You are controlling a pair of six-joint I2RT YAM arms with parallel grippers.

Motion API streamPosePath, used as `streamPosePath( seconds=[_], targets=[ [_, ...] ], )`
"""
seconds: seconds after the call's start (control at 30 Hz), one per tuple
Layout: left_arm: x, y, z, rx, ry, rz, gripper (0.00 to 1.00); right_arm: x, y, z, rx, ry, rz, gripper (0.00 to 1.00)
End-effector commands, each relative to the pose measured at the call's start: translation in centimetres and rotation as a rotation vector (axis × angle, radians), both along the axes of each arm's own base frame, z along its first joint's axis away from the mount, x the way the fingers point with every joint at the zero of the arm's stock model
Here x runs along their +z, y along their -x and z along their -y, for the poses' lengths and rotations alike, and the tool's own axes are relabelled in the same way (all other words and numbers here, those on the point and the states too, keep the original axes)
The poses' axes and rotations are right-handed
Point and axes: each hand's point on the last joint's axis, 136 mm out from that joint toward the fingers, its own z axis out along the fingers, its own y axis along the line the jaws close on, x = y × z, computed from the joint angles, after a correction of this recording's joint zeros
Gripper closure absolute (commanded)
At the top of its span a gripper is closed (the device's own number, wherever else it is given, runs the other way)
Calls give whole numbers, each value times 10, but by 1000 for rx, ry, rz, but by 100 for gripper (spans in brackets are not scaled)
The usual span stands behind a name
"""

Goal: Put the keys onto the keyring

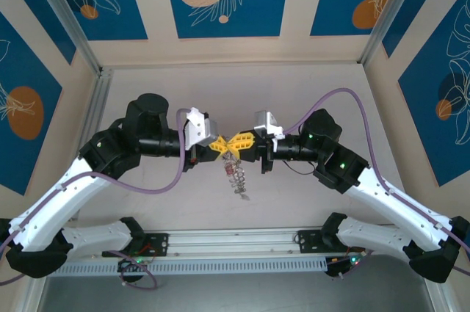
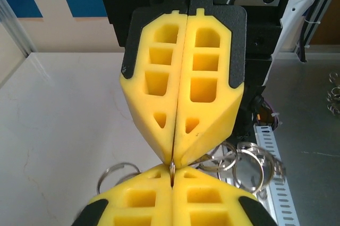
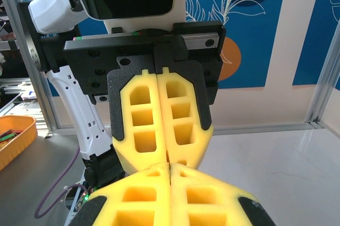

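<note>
Keyring position: it hangs as a short cluster of silver loops directly below the spot where my two sets of fingertips meet. It is above the table and between my two arms. From the left wrist, several of its loops show just beyond and below the tips, with one more loop on the other side.

Jaw state: my left gripper is clenched, its yellow pads pressed flat together with no gap. My right gripper is clenched likewise. The two stand tip to tip, touching or very nearly so. Seen from the left wrist, a thin sliver of metal sits in the seam where the four tips meet. From this I judge that both jaws pinch the rim of the keyring, one from each side. How deep the metal sits in either jaw is hidden.

Keys: too small to tell apart from the loops in the overhead view. I cannot say how many are on the ring.

Step in hand, as I judge it: securing the keyring with two grips at one point, probably to steady or spread a loop for threading.

Next move calls for:
- small, opposed motions of the two wrists, with no swing of the hanging cluster
- equal pinch on both sides
- release by one jaw only while the other holds, or the keyring may drop to the table
</note>
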Motion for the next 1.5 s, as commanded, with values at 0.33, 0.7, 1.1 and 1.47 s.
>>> streamPosePath(
  seconds=[0.33,0.7,1.1,1.47],
  targets=[
    [23,-1,-1,-44,89,-2,100,23,7,5,14,-57,54,100],
    [33,-2,-4,-45,117,-23,100,17,-1,14,-71,-41,58,58],
    [57,-11,-1,-7,191,-101,100,-5,7,15,-351,60,381,60],
    [57,-16,0,8,183,-125,100,13,8,-7,-541,35,618,66]
  ],
)
